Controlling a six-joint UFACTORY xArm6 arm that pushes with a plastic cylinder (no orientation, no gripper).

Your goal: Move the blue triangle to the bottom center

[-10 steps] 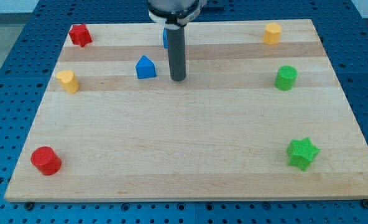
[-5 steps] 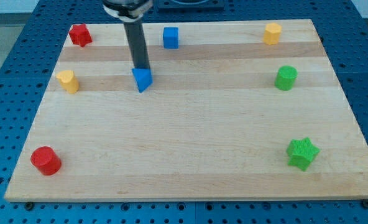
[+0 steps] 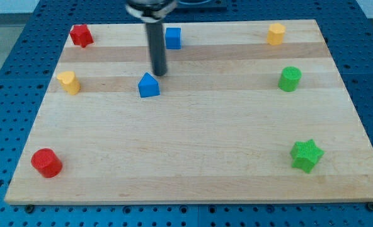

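On the wooden board (image 3: 193, 157), no writing or labels can be read. Eight blocks lie there. Two are blue: the blue triangle (image 3: 149, 86), left of centre in the upper half, and a blue cube (image 3: 172, 38) near the view's top. Two are red: a star-like one (image 3: 80, 34) and a cylinder (image 3: 46, 162). Two are yellow (image 3: 68, 82) (image 3: 275, 33). Two are green: a cylinder (image 3: 290, 79) and a star (image 3: 307, 155). My tip (image 3: 159, 74) sits just above the triangle's upper right, close beside it; it has no jaws.

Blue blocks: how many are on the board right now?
2. The blue triangle block sits left of centre, just below-left of my tip. The blue cube is near the view's top edge, right of the rod. None appear hidden.
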